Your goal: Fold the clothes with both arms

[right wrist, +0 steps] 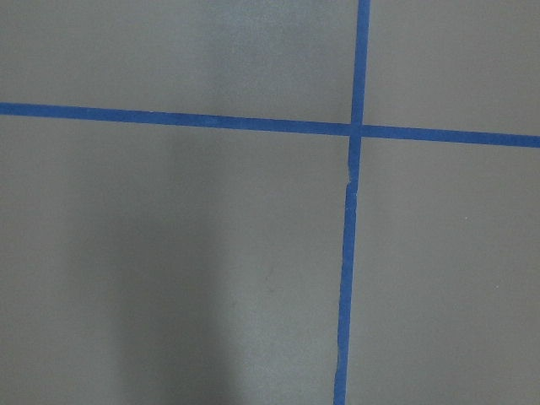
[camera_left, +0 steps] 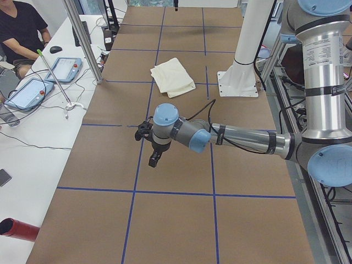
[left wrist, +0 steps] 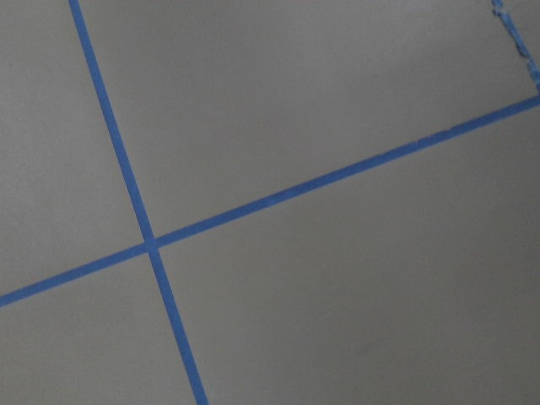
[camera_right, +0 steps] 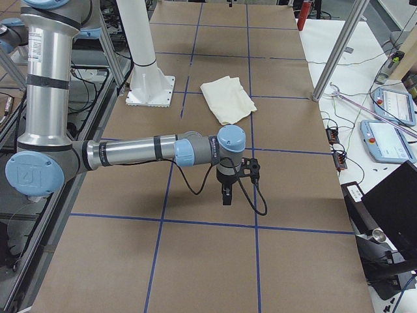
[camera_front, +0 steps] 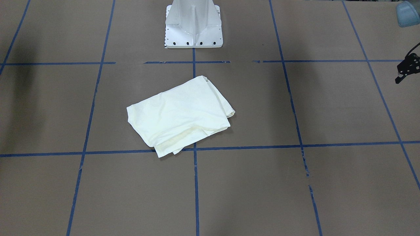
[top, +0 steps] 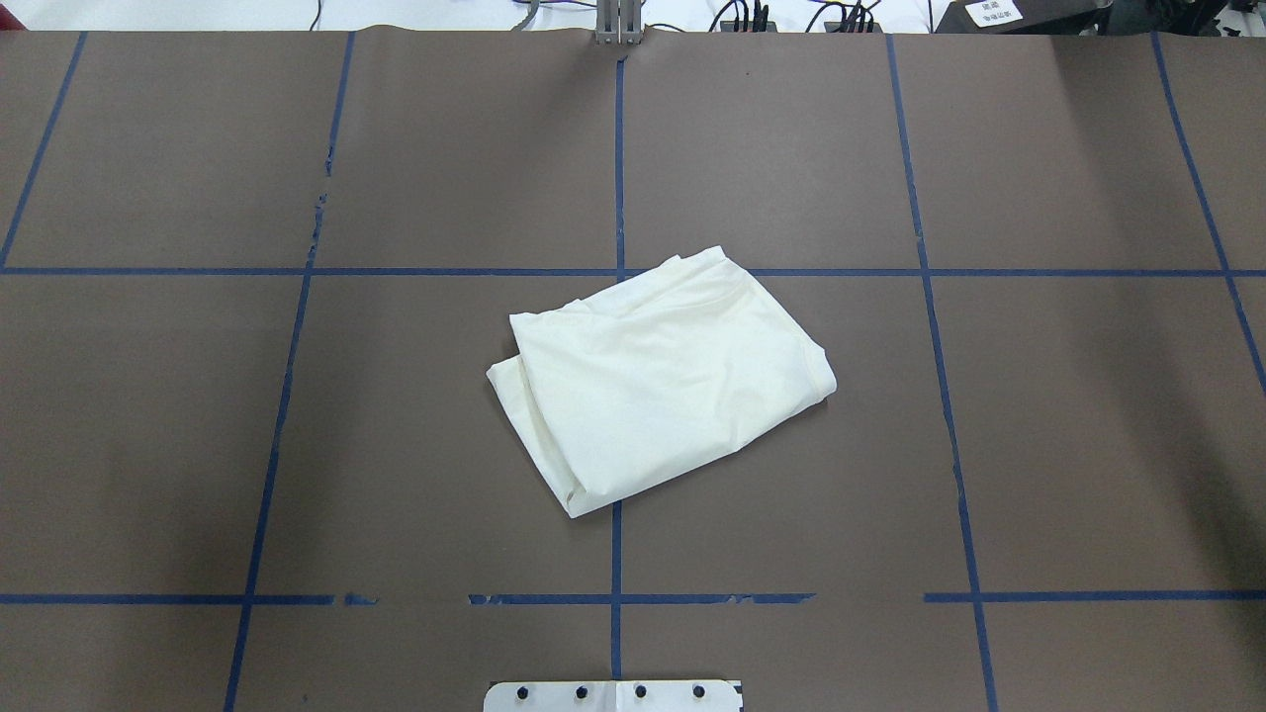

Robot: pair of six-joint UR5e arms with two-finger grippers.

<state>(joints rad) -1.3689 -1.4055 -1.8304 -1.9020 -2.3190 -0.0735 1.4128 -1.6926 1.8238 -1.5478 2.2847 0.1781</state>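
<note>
The cream-white shirt [camera_front: 178,113] lies folded into a compact bundle at the table's middle, plain side up; no print shows. It also shows in the overhead view [top: 663,381] and both side views [camera_left: 172,77] [camera_right: 228,98]. My left gripper [camera_left: 154,161] hangs pointing down over bare table, far from the shirt; only its edge shows in the front view [camera_front: 399,78], and I cannot tell whether it is open or shut. My right gripper [camera_right: 226,195] hangs the same way at the other end of the table, state not readable. Both wrist views show only table and tape.
The white pedestal base [camera_front: 193,29] stands at the robot's side of the table. Blue tape lines [top: 618,272] grid the brown table. A side bench with tablets [camera_left: 33,91], cables and a seated person [camera_left: 19,27] runs along the far side, behind metal posts [camera_left: 82,38].
</note>
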